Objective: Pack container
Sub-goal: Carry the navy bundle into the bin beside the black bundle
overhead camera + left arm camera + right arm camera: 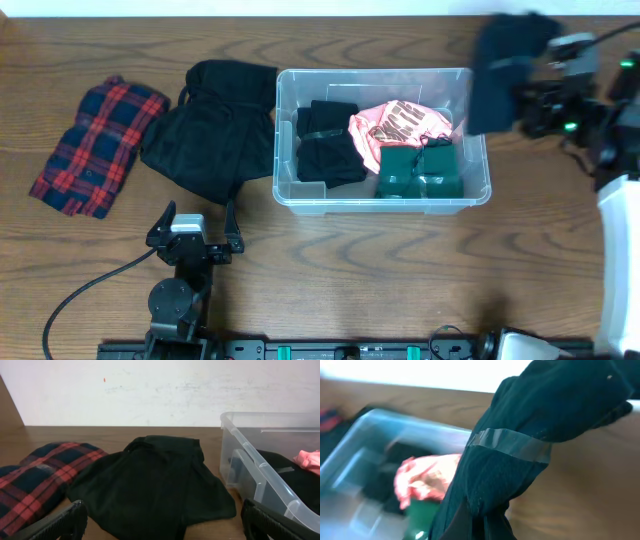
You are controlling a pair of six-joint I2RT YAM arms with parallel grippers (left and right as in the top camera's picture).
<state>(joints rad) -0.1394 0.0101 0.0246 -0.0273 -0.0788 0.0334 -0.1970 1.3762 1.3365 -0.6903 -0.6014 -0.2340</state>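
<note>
The clear plastic container stands mid-table and holds a black folded garment, a pink garment and a green garment. My right gripper is shut on a dark navy taped clothing bundle, held in the air just right of the container's right rim; it fills the right wrist view. My left gripper is open and empty near the front edge, pointing at a black garment on the table. The container's left end shows in the left wrist view.
A red and navy plaid garment lies at the far left, also seen in the left wrist view. The black garment lies between it and the container. A white wall stands behind the table.
</note>
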